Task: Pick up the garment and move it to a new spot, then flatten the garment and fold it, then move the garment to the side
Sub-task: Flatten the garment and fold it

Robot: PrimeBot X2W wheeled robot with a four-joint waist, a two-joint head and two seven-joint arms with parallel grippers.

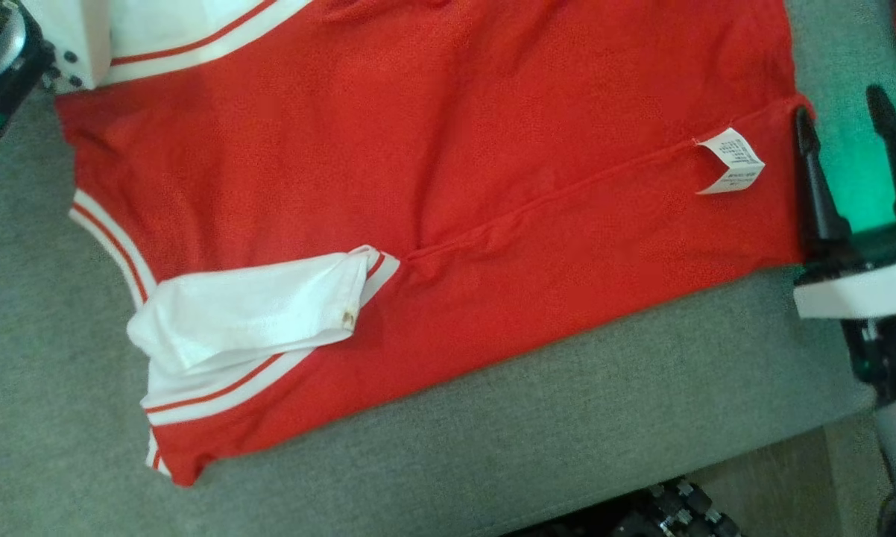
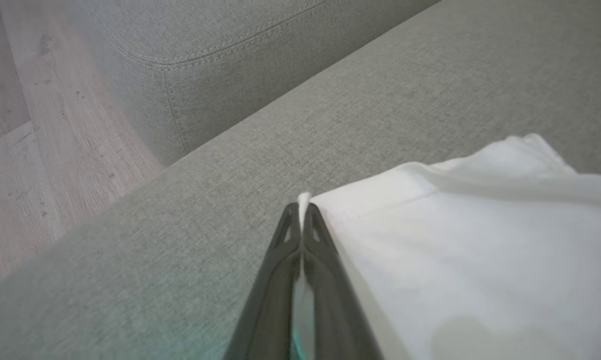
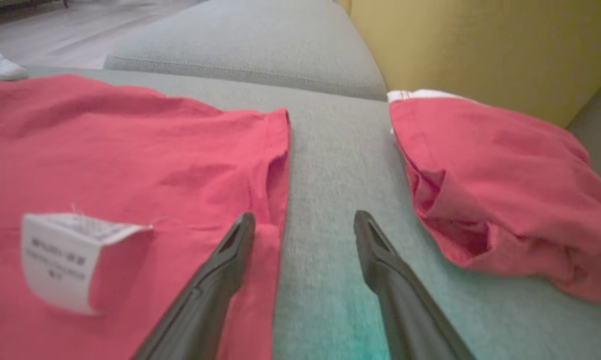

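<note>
Left gripper (image 2: 300, 212) fingers pressed together, clamped on white edge of red garment (image 1: 455, 149). Garment lies spread on grey sofa cushion (image 1: 493, 432), care label (image 1: 733, 160) facing up. Right gripper (image 1: 844, 119) fingers apart at garment's hem, one over hem, other over bare cushion. Second red garment (image 3: 500, 190) lies near.

A grey woven sofa (image 1: 567, 418) with stitched cushion seams stands on a pale wood-plank floor (image 2: 25, 150); a yellow upholstered surface (image 3: 480, 45) rises behind it.
</note>
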